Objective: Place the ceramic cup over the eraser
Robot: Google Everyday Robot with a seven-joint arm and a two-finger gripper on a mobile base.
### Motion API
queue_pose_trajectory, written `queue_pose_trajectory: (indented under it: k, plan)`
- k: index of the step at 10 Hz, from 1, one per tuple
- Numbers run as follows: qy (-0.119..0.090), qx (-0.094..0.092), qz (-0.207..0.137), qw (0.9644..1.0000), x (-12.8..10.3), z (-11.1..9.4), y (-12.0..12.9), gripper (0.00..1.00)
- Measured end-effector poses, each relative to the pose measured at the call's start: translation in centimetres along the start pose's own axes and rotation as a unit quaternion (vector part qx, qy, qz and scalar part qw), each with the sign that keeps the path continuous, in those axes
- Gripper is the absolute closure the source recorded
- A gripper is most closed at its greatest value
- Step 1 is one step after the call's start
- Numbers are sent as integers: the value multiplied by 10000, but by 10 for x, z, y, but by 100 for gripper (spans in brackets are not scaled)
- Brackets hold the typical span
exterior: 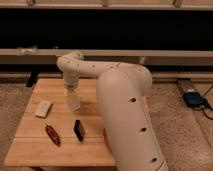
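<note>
The ceramic cup (72,101) is small, white and tapered, over the middle left of the wooden table (35,150). My gripper (71,91) comes straight down onto its top and is closing on it. The cup is at or just above the table surface. The eraser (79,129), a small black block, lies on the table a little in front of the cup and slightly to its right, apart from it.
A flat white rectangular piece (43,108) lies left of the cup. A dark red elongated object (52,135) lies left of the eraser. My large white arm (125,115) covers the table's right side; an orange-red bowl's edge (104,134) peeks out beside it.
</note>
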Motion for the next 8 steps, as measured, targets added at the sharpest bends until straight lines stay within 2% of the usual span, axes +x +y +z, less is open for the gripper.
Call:
queue_pose_trajectory:
  k: [2,3,4,5,8]
  plan:
    - [51,14,-9,10000,-2,-1,4,74]
    - [55,60,-22,10000,-3,-5,7,87]
    - [38,119,-42,9999,-4,-12,9,95]
    - [8,196,-86,9998,-8,-24,11,99]
    - [-88,424,-294,9986,-25,-82,30,100]
